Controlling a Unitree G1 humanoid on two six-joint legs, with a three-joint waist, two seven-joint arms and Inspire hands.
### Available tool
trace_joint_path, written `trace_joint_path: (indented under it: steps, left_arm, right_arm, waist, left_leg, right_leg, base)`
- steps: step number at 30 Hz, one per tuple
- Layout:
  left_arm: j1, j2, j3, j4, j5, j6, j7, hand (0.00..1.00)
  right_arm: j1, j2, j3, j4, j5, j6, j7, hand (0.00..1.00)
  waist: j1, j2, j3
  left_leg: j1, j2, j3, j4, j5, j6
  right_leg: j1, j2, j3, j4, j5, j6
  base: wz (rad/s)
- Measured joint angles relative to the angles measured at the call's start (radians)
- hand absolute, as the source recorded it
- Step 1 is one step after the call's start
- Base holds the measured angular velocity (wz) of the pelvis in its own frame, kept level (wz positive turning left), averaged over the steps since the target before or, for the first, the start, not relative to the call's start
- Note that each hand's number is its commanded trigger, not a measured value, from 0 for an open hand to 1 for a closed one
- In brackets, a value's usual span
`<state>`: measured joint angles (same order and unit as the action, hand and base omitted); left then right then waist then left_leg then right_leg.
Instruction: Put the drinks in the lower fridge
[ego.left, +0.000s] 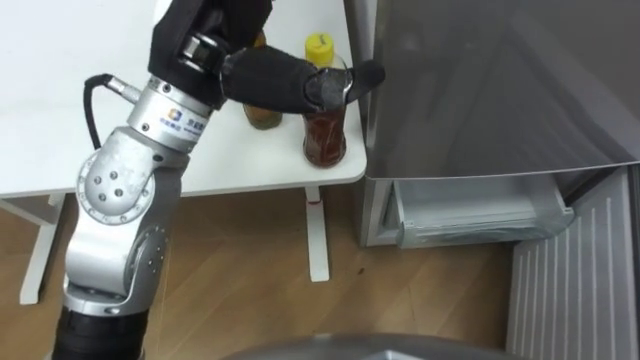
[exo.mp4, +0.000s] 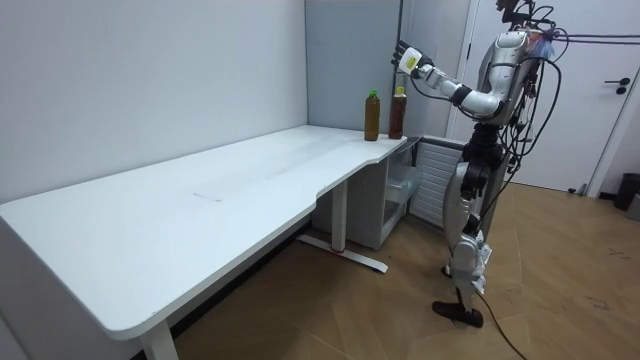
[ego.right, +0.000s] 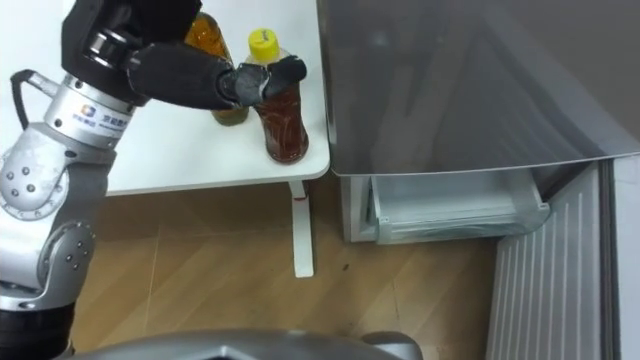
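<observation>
The left hand (ego.left: 270, 78) reaches over the white desk (ego.left: 60, 120) with its fingers straight and close together, holding nothing; the room view shows it above the bottle tops. Below it, the yellow-capped bottle of reddish-brown tea (ego.left: 325, 135) stands upright at the desk corner, just beside an amber drink bottle (ego.left: 263, 115). Their label print is too small to read. Next to the desk, the grey fridge (ego.left: 480, 80) has its lower drawer (ego.left: 480, 215) open.

Standing upright, left arm raised and stretched forward, left hand (ego.left: 262, 77) held high, fingers loosely extended.
</observation>
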<state>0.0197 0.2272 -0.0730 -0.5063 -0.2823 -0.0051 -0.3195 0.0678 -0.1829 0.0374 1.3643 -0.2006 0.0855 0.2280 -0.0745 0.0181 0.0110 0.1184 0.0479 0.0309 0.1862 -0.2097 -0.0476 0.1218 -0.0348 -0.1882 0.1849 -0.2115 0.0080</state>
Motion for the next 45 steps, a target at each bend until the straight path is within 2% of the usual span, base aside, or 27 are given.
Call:
trace_joint_path:
  steps: [6,14,19,25,31,45]
  left_arm:
    - [0.002,-0.005,0.001,0.043,0.002,0.002,-0.002,0.0]
    - [0.026,-0.005,0.006,0.062,0.019,0.051,-0.003,0.0]
    - [0.039,-0.006,0.029,0.073,0.019,0.088,-0.006,0.0]
    - [0.039,-0.006,0.031,0.091,0.018,0.11,-0.013,0.0]
    - [0.041,-0.005,0.03,0.151,0.016,0.116,-0.02,0.0]
    - [0.043,-0.001,0.005,0.174,0.014,0.129,-0.065,0.0]
  right_arm:
    - [0.0,0.004,0.0,0.001,-0.006,0.0,-0.008,0.0]
    - [0.002,0.003,-0.001,-0.003,-0.007,0.008,-0.006,0.0]
    - [0.006,0.003,-0.001,-0.012,-0.007,0.035,0.005,0.0]
    - [0.008,0.001,-0.002,-0.016,-0.01,0.047,0.009,0.0]
    - [0.003,0.0,-0.002,-0.016,-0.01,0.048,0.014,0.0]
    - [0.001,0.0,-0.001,-0.024,-0.004,0.048,-0.005,0.0]
  waist:
    - [0.001,-0.011,0.0035]
    - [0.005,-0.017,0.0012]
    - [0.005,-0.02,-0.0026]
    - [0.001,-0.025,-0.0063]
    - [0.001,-0.027,-0.005]
    - [-0.004,-0.023,-0.005]
  left_leg:
    - [0.011,0.0,0.0,-0.006,0.0,0.0]
    - [0.013,0.0,0.004,-0.006,0.0,0.0]
    - [0.014,0.0,0.011,-0.005,0.0,0.0]
    - [0.014,0.0,0.011,-0.005,0.0,0.0]
    - [0.012,0.0,0.015,-0.005,0.0,0.0]
    - [0.014,0.0,0.04,-0.005,0.0,0.0]
  right_leg:
    - [0.007,0.0,0.003,-0.001,-0.001,0.001]
    - [0.005,0.001,0.012,0.001,-0.001,0.001]
    - [0.0,0.001,0.022,0.002,-0.002,0.001]
    - [0.001,0.001,0.022,0.002,-0.002,0.001]
    - [0.0,0.0,0.022,0.001,-0.002,0.001]
    - [0.0,-0.001,0.02,0.003,-0.002,0.001]
  base:
    - [0.0]
    - [-0.02]
    - [-0.04]
    - [0.0]
    - [0.0]
    - [0.0]
